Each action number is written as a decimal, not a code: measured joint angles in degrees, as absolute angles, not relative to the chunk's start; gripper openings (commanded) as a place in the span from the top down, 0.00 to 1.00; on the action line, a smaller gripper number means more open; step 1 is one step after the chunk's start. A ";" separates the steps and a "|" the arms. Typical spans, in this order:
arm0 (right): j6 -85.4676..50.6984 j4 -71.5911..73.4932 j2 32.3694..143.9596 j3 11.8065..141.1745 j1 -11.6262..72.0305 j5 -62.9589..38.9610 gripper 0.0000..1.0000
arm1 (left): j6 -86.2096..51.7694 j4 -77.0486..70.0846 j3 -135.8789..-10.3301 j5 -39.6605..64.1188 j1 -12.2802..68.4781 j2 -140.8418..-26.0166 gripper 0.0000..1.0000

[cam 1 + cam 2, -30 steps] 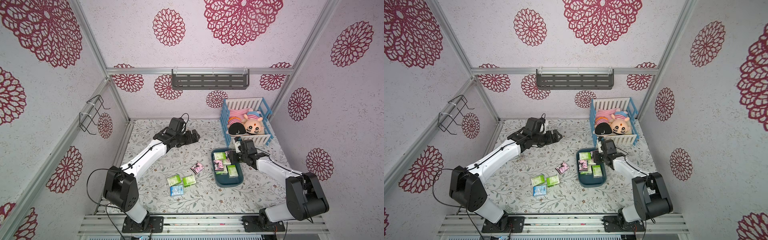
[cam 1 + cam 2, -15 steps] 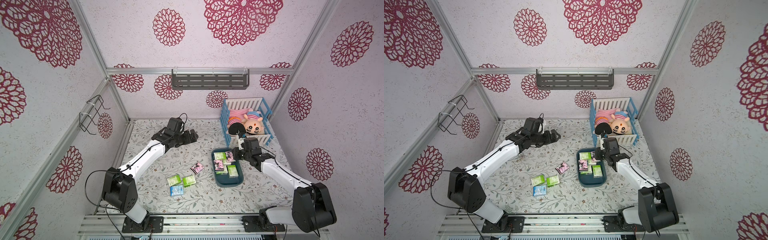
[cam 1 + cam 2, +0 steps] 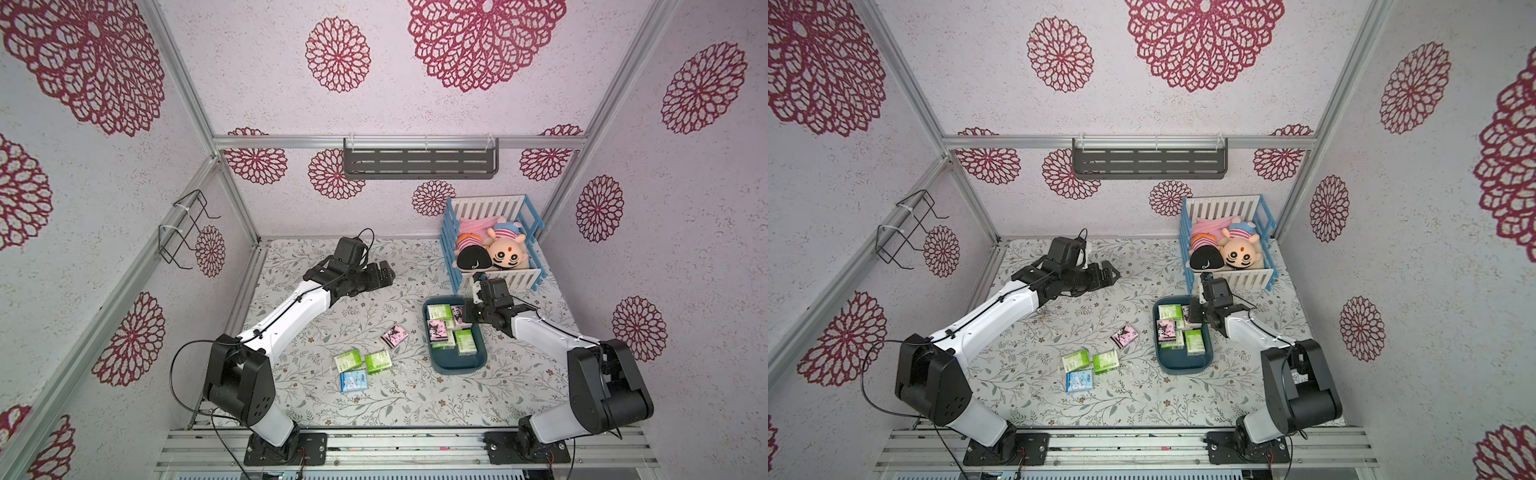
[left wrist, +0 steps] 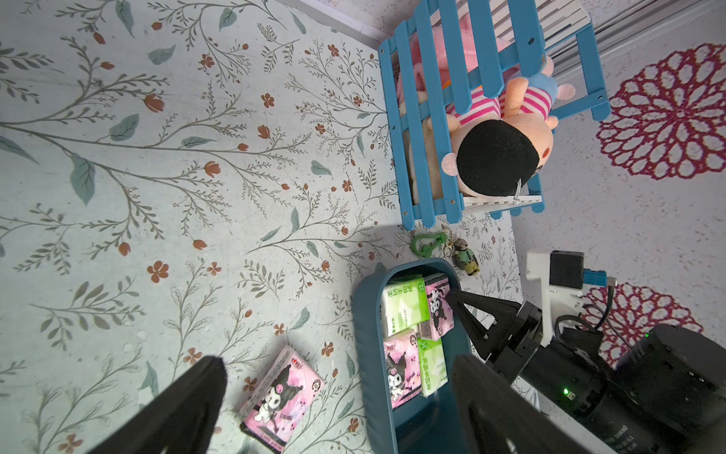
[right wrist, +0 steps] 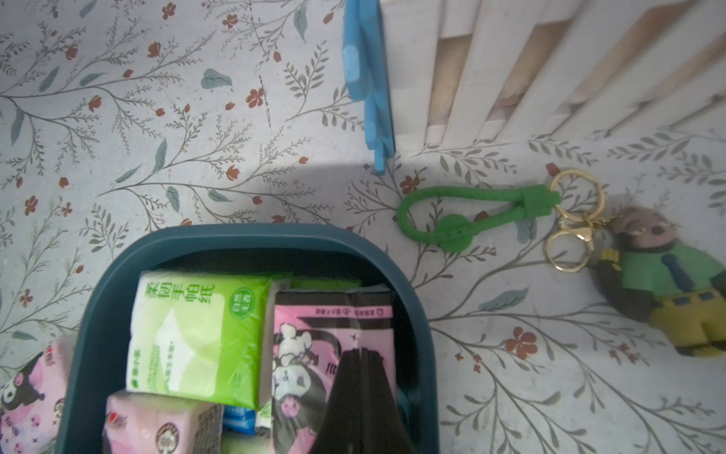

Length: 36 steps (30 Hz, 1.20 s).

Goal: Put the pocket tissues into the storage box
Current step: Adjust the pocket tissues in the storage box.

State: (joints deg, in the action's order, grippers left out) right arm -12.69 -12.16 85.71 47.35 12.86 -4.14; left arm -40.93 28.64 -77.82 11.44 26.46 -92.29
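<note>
The dark teal storage box (image 3: 456, 362) (image 5: 251, 236) holds several pocket tissues, green (image 5: 188, 334) and pink (image 5: 306, 346). My right gripper (image 3: 466, 315) (image 5: 359, 355) hangs over the box's far end, shut, with nothing between its fingers, its tips above a pink pack. On the table to the left of the box lie a pink pack (image 3: 394, 336), two green packs (image 3: 348, 360) (image 3: 378, 361) and a light blue pack (image 3: 353, 381). My left gripper (image 3: 384, 274) (image 4: 338, 365) is open and empty, raised over the table's far middle.
A blue-and-white toy crib (image 3: 451, 249) with plush dolls stands at the back right, just behind the box. A keychain with a green loop (image 5: 471, 216) and a small figure (image 5: 668, 283) lies between crib and box. A grey shelf (image 3: 419, 162) and a wire rack (image 3: 183, 228) hang on the walls.
My right gripper's jaws have gone from part open to shut, and a pink pack still lies at the box's far end. My left arm has drawn back slightly.
</note>
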 measured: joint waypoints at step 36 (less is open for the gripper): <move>-18.13 -18.41 79.46 39.42 14.81 -7.42 1.00 | -40.05 30.98 -75.90 11.22 19.46 -86.91 0.03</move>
State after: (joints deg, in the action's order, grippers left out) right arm -18.13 -18.41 79.46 39.42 14.81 -7.42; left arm -40.05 30.98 -75.90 11.22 19.46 -86.91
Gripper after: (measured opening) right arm 0.047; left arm 0.974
